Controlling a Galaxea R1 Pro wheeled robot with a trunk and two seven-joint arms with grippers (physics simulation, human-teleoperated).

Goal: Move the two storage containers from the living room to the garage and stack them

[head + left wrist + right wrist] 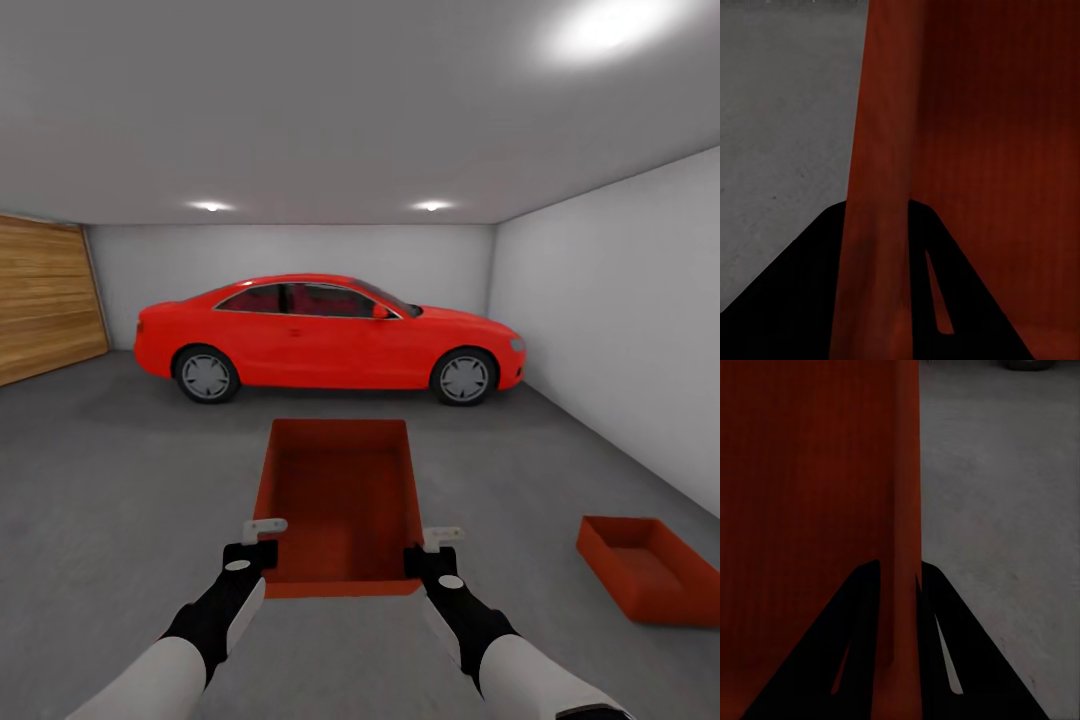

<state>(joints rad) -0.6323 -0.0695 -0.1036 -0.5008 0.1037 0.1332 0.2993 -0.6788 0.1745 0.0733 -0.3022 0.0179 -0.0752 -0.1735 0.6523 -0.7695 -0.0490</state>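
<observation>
Up close, the left gripper (262, 541) is clamped on the left wall of the held bin (342, 505), and the right gripper (432, 549) pinches its right wall; each wall runs between 2 black fingers. Both arms reach forward, level, carrying the bin above the grey floor (110, 500). At 4 o'clock the second bin (645, 568) sits on the floor. At 12 o'clock stands a red car (325, 338).

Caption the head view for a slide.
Both grippers carry an orange-red bin toward a second bin on the garage floor.
</observation>
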